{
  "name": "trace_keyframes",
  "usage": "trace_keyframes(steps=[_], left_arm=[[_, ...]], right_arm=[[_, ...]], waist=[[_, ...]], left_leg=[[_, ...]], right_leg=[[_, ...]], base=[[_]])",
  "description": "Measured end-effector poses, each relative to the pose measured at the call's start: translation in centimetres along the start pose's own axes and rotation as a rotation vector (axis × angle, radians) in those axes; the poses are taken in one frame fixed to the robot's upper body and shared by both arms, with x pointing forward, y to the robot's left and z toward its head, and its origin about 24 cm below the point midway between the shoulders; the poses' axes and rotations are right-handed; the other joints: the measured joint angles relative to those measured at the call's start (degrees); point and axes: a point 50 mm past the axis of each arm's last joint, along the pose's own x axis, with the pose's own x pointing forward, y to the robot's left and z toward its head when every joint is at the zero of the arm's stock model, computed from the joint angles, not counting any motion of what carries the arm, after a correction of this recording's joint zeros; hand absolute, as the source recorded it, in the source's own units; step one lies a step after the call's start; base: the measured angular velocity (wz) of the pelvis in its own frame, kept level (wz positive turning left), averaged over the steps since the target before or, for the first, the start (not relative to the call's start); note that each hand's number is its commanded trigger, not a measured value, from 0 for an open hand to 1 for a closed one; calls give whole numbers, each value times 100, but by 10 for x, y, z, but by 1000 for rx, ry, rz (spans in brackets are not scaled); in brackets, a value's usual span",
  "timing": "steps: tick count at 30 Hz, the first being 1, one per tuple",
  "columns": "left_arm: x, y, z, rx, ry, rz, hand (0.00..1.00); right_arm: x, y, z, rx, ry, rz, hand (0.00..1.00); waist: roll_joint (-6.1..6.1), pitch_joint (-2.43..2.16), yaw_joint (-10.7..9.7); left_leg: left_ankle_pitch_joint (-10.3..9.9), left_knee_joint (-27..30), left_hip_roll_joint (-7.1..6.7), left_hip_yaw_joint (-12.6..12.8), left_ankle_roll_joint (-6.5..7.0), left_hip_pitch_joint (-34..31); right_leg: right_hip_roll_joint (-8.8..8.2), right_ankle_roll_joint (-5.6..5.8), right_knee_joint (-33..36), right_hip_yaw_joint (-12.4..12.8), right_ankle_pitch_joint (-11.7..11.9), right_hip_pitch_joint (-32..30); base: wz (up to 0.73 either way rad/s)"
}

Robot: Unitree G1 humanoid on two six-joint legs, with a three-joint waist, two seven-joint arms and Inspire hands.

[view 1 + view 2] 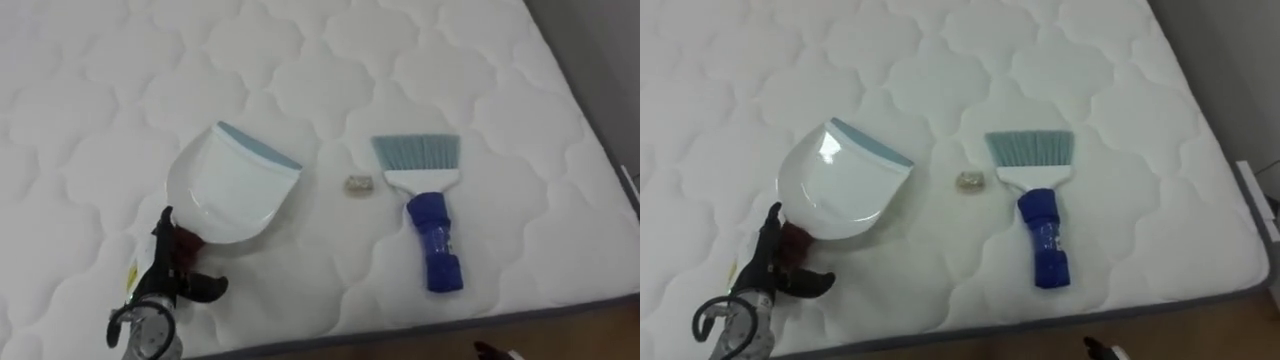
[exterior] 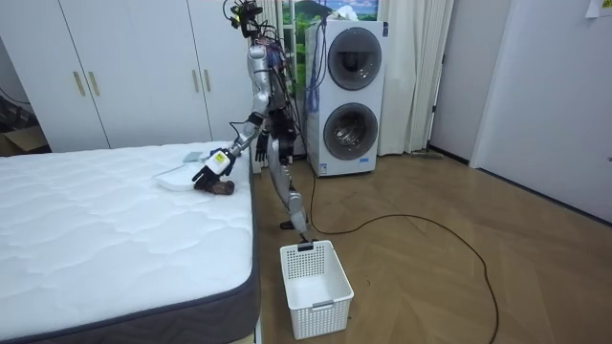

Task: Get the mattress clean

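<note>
The left hand (image 1: 168, 275) has its open fingers around the dark red handle of the one dustpan (image 1: 228, 190), whose blue lip faces the single scrap (image 1: 358, 184) just to its right on the mattress (image 1: 480, 90). Right of the scrap lies one brush (image 1: 428, 215) (handle toward the robot, bristles away), nearer the right hand (image 1: 488, 350), whose tip edges in below; I cannot tell its grasp.

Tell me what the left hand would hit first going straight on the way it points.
The white plastic dustpan: the left hand points up and right and has its open fingers around its dark red handle, so it would push the pan ahead. The small beige scrap looks right of that line.
</note>
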Motion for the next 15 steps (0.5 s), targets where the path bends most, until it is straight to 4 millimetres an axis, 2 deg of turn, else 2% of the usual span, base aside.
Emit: trace_keyframes(steps=[1,2,3,4,5,6,7,8,11,13,14,15], left_arm=[[0,1,-1,1,3,3,0],[1,8,-6,1,23,30,0],[5,22,-11,3,50,83,0],[4,21,-15,2,71,87,0],[6,17,-12,-1,78,80,0],[10,18,-5,-4,57,88,0],[11,20,-4,-1,49,94,0],[12,22,-1,0,38,112,0],[13,22,0,0,36,124,0],[12,22,0,2,36,132,0],[12,21,0,12,31,132,0],[11,20,0,18,29,132,0]], right_arm=[[0,-2,1,13,-10,-15,0],[3,-6,16,15,-56,-33,0],[6,-8,30,-6,-98,-47,0],[5,-10,27,-13,-89,-56,0],[4,-13,15,-10,-38,-75,0],[3,-12,5,-10,11,-74,0],[2,-10,2,-14,23,-65,0],[1,-7,-2,-13,32,-47,0],[1,-8,-4,-8,39,-45,0],[1,-7,-3,7,38,-43,0],[1,-6,-5,12,46,-37,0],[1,-6,-6,13,48,-33,0]], waist=[[61,67,26],[52,87,38],[-111,130,-31],[-79,140,-87],[38,128,-90],[35,136,-69],[36,136,-51],[32,134,-47],[18,130,-46],[11,88,-41],[5,22,-33],[10,-10,-27]], left_leg=[[1,-5,52,-254,5,22],[-5,108,144,-366,12,-123],[-111,449,40,-170,-70,-382],[-247,570,14,-103,-122,-422],[-281,611,36,17,-127,-451],[-167,420,-1,85,-84,-446],[-136,306,-13,136,-60,-440],[-136,238,-32,294,-42,-428],[-114,298,-122,334,9,-458],[-125,345,-141,338,28,-449],[-132,322,-160,338,38,-435],[-133,314,-177,338,43,-415]], right_leg=[[61,-81,204,-15,-124,-242],[329,-425,-345,139,15,-709],[302,-634,-1009,-24,1252,-1008],[208,-622,-914,-216,1330,-1049],[223,-610,-892,-327,1300,-984],[197,-603,-910,-308,1291,-921],[200,-589,-904,-305,1275,-899],[199,-569,-883,-301,1208,-892],[173,-479,-820,-220,1170,-893],[155,-406,-840,-205,1173,-836],[145,-393,-844,-181,1196,-828],[122,-422,-844,-183,1241,-803]], base=[[-77],[-85],[-63],[0],[32],[28],[25],[25],[16],[11],[14],[10]])
